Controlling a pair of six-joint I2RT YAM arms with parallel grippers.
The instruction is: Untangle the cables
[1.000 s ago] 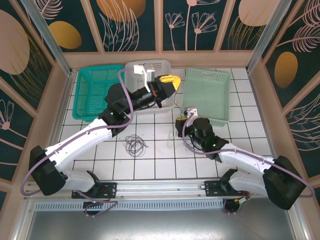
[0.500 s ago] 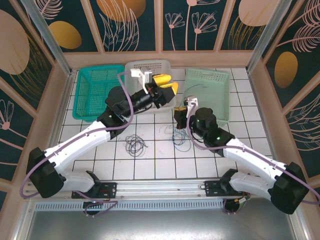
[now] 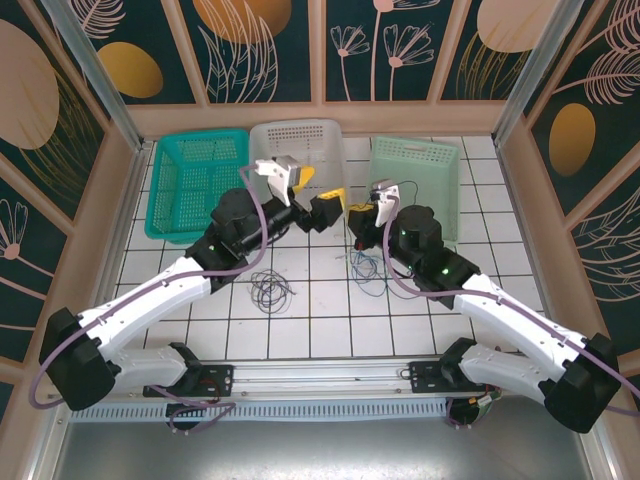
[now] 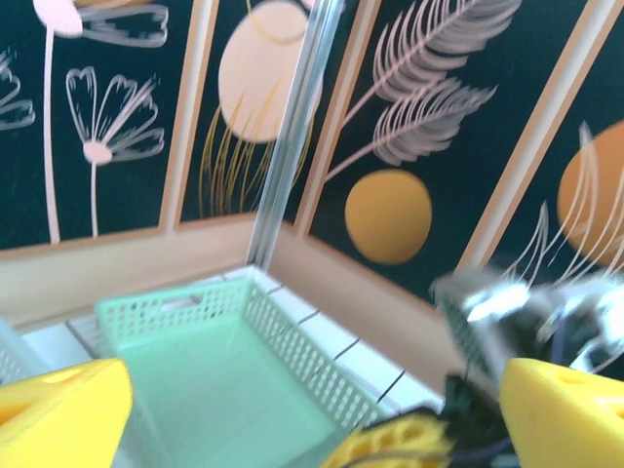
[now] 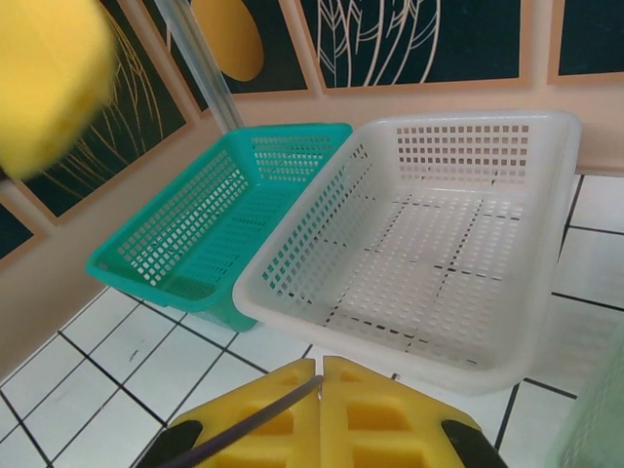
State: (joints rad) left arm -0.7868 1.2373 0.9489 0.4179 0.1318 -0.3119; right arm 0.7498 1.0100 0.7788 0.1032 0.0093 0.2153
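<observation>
My right gripper point(image 3: 357, 214) hangs in front of the pale green basket point(image 3: 412, 190) and is shut on a thin dark cable point(image 5: 255, 417). The strand runs out between the closed yellow pads point(image 5: 361, 414). Below it, blue and dark cable loops point(image 3: 365, 264) dangle down to the tiles. A separate dark tangle point(image 3: 270, 288) lies on the tiles between the arms. My left gripper point(image 3: 318, 190) is just left of the right one, open, with its yellow fingers point(image 4: 58, 414) spread wide and nothing between them. From the left wrist, the right gripper's pads point(image 4: 395, 444) appear with a cable on them.
Three baskets stand along the back: teal point(image 5: 210, 210) at left, white point(image 5: 444, 229) in the middle, pale green point(image 4: 210, 356) at right. Wooden walls with dark flower panels point(image 3: 265, 50) enclose the tiled floor. The arm bases sit on a rail point(image 3: 320, 378) at the near edge.
My right gripper has risen and moved toward the back, lifting the cable off the tiles. My left gripper has swung away from the white basket toward the right gripper.
</observation>
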